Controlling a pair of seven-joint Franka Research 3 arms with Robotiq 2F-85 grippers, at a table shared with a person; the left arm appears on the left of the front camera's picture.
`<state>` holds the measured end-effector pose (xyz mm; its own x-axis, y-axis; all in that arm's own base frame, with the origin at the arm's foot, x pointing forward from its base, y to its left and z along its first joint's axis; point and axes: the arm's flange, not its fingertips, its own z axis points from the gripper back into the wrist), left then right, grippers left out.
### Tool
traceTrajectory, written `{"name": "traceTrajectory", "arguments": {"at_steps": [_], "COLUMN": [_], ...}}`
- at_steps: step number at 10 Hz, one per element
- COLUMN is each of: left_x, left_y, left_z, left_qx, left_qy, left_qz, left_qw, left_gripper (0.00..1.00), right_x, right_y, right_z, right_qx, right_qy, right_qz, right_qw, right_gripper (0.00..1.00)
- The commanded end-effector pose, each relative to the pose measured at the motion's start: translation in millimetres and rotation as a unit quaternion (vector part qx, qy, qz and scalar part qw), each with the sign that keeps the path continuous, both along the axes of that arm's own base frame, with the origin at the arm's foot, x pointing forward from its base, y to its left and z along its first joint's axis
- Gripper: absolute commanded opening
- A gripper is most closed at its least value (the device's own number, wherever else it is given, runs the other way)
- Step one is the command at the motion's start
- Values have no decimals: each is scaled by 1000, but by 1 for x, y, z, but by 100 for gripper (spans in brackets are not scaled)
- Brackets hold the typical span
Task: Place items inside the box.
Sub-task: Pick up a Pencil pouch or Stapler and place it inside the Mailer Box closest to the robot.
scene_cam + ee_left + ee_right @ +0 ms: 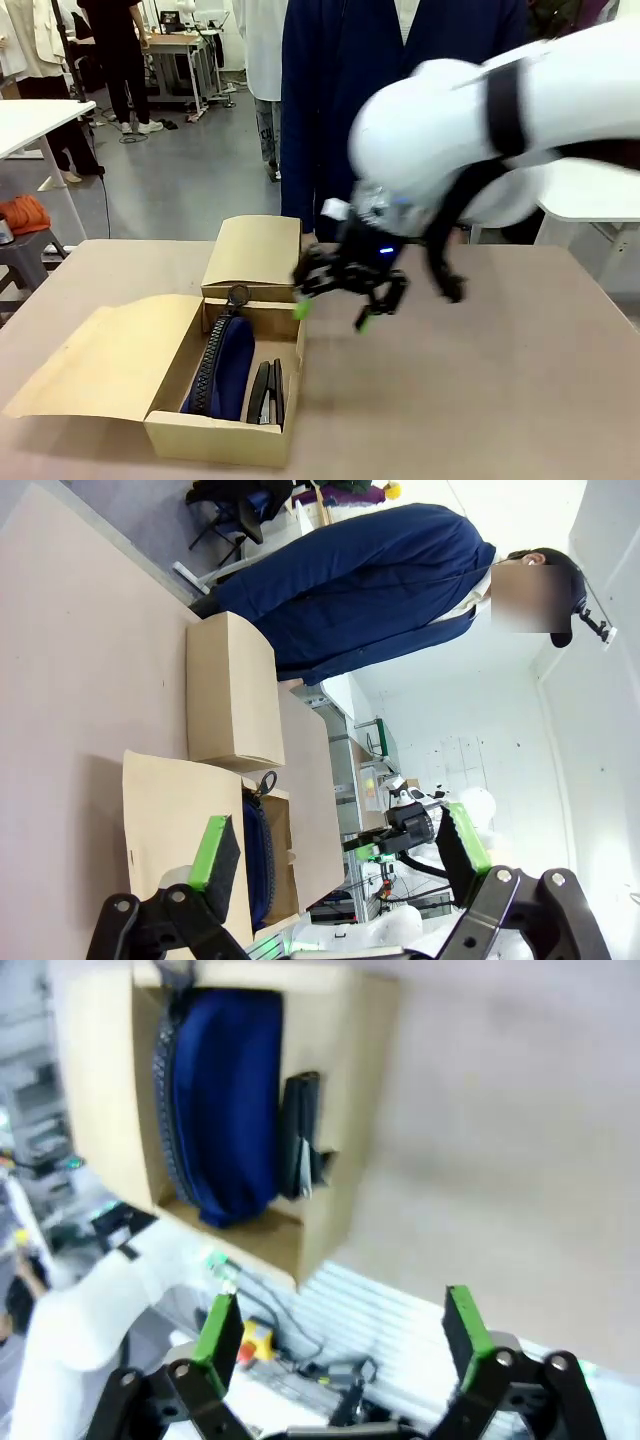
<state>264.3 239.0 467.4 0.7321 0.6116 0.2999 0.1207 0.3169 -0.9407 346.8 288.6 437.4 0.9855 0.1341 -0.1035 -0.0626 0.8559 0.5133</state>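
The long brown box (215,438) lies open at the front left of the table, its flap lid (105,360) spread to the left. Inside it rest a navy zip pouch (228,365) and a black stapler (267,392). My right gripper (333,314) hovers open and empty just above the box's far right corner, blurred by motion. In the right wrist view, its fingers (220,1327) are parted over the table edge, with the box (365,1080), pouch (225,1100) and stapler (300,1135) ahead. My left gripper (340,845) is open and empty, looking at the flap (170,820) and pouch (262,865).
A smaller shut cardboard box (252,250) stands right behind the long one, also in the left wrist view as the smaller box (228,695). A person in a navy coat (340,90) stands at the far edge. Bare tabletop (480,390) stretches to the right.
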Motion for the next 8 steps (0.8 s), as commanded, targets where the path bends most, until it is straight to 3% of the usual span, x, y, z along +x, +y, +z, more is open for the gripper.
{"name": "traceTrajectory", "arguments": {"at_steps": [1, 3, 4, 5, 6, 7, 8], "left_x": [0, 0, 0, 0, 0, 0, 0], "left_y": [-1, -1, -1, -1, -1, -1, -1], "left_z": [0, 0, 0, 0, 0, 0, 0], "left_qx": [-5, -5, -5, -5, -5, -5, -5], "left_qy": [-16, -16, -16, -16, -16, -16, -16], "left_qz": [1, 1, 1, 1, 1, 1, 1], "left_qw": [1000, 1000, 1000, 1000, 1000, 1000, 1000], "left_gripper": [100, 100, 100, 100, 100, 100, 100], "right_x": [-20, -52, -63, -50, -1, -1, 9], "right_y": [-121, -207, -224, -195, -216, -216, -234], "right_z": [-11, -40, -57, -69, -9, -9, -21], "right_qx": [79, 165, 212, 122, 163, 163, 152], "right_qy": [21, 9, -3, 58, 19, 19, 31], "right_qz": [-93, -166, -196, -326, -179, -179, -243], "right_qw": [992, 972, 957, 936, 970, 970, 957], "right_gripper": [100, 100, 100, 100, 100, 100, 100]}}
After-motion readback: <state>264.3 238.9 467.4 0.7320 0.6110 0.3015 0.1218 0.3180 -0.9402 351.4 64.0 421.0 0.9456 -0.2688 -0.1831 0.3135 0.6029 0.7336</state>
